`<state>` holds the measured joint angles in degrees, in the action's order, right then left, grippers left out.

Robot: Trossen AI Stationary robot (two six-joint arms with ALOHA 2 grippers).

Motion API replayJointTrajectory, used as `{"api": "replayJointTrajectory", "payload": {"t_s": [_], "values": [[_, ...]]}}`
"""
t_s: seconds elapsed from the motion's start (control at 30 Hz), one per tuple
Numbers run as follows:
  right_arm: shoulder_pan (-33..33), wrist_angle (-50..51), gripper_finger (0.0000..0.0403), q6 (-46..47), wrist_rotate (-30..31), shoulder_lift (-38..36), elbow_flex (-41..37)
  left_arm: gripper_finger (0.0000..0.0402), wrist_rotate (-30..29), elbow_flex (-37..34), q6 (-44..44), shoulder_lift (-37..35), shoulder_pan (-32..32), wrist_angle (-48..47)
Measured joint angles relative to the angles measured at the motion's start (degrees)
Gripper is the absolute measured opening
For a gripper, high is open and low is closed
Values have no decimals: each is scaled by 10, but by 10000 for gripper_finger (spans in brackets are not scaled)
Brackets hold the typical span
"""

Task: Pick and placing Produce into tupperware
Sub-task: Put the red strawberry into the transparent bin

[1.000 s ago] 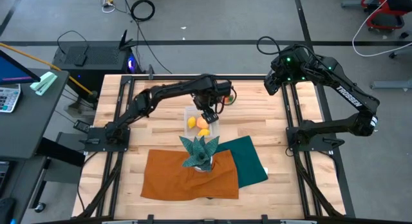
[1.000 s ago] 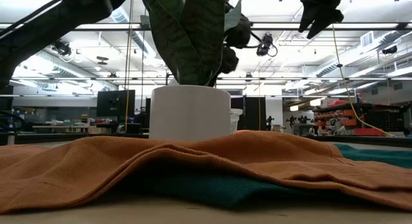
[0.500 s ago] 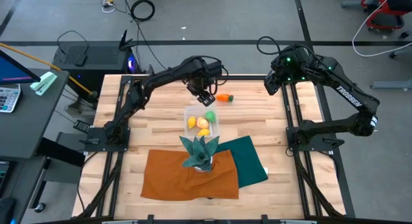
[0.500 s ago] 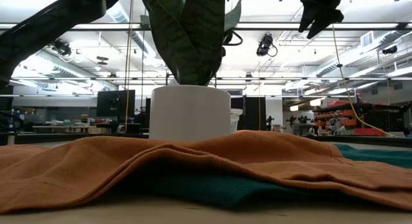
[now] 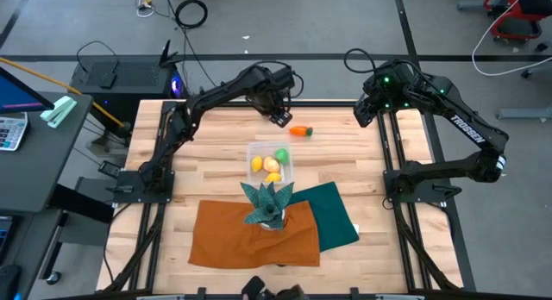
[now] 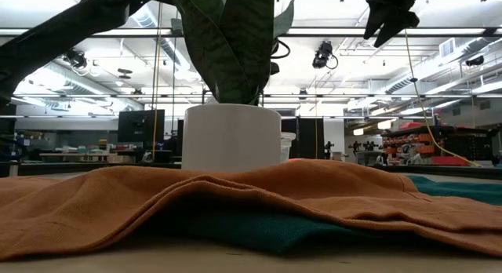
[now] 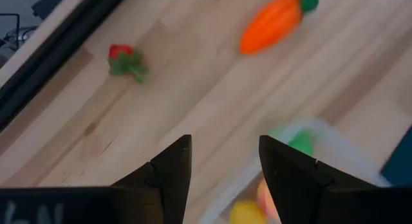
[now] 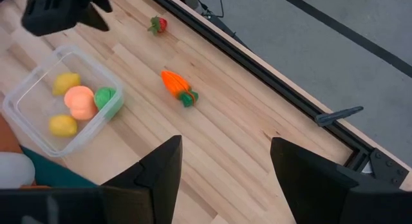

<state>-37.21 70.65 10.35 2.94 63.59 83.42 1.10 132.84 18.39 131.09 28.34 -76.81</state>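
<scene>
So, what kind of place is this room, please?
Probably a robotics lab or workshop: a wooden table framed by black rails, bare ceiling lights and ducts above, and workbenches with orange equipment behind.

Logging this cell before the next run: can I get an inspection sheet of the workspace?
Surface: wooden table, partly under an orange cloth and a teal cloth.
Job's things: clear container holds two yellow pieces, one peach, one green; carrot and strawberry lie loose on the wood.
Clutter: potted plant on the orange cloth.
Grippers: left gripper open, empty, beside the carrot; right gripper open, raised at the far right corner.
Cables: coils on the floor beyond the table.
Surroundings: calculator on a side desk.
</scene>
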Motion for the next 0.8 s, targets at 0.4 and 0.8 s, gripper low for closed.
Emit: {"api": "replayJointTrajectory", "payload": {"t_s": [0.4, 0.8], "values": [[0, 0, 204, 1, 0, 0, 0, 171, 0, 0, 65, 0, 39, 69], [0, 0, 204, 6, 0, 0, 0, 143, 0, 0, 84, 1, 97, 52]]}}
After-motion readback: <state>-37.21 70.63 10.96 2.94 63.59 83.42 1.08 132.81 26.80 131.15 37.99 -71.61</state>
